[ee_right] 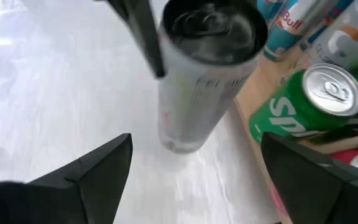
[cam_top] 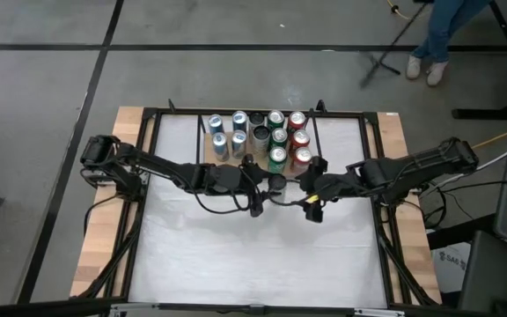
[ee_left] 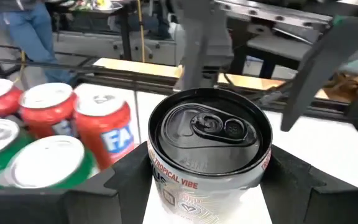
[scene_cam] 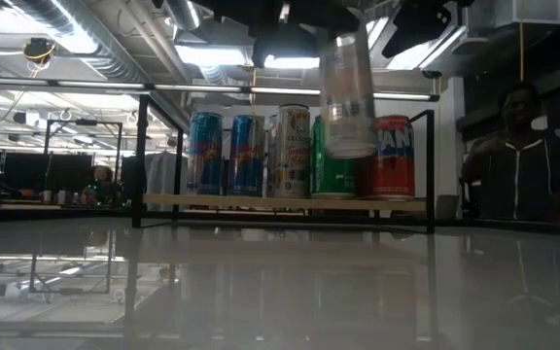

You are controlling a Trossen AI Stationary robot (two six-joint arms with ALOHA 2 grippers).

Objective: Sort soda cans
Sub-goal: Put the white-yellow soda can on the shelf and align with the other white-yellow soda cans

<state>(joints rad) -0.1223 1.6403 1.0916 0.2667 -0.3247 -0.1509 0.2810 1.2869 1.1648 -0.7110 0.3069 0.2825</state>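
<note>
Rows of soda cans stand upright at the table's far middle: blue-and-silver point(cam_top: 227, 134), pale silver point(cam_top: 258, 128), green point(cam_top: 277, 136) and red point(cam_top: 299, 139). In the low view they line up on a wooden ledge point(scene_cam: 212, 202). My left gripper point(cam_top: 274, 183) is shut on a silver can with a dark top point(ee_left: 210, 143), which hangs in the air in front of the rows point(scene_cam: 348, 97). My right gripper point(ee_right: 194, 146) stands open just to the right of that can point(cam_top: 309, 180), with nothing between its fingers. My left gripper pinches the silver can's upper body point(ee_left: 166, 180), just under the rim, between its two fingers. The fingers come nearly level from the table's left, one on each side of the can. The can is about upright, its bottom end point(scene_cam: 350, 151) lifted clear of the table.
A black metal frame point(cam_top: 148, 114) runs around the white table top, with wooden edges point(cam_top: 104, 229) outside it. The near half of the table point(cam_top: 253, 255) lies bare. A person point(scene_cam: 518, 156) stands beyond the table's right; a person's legs point(cam_top: 438, 35) show at the far right.
</note>
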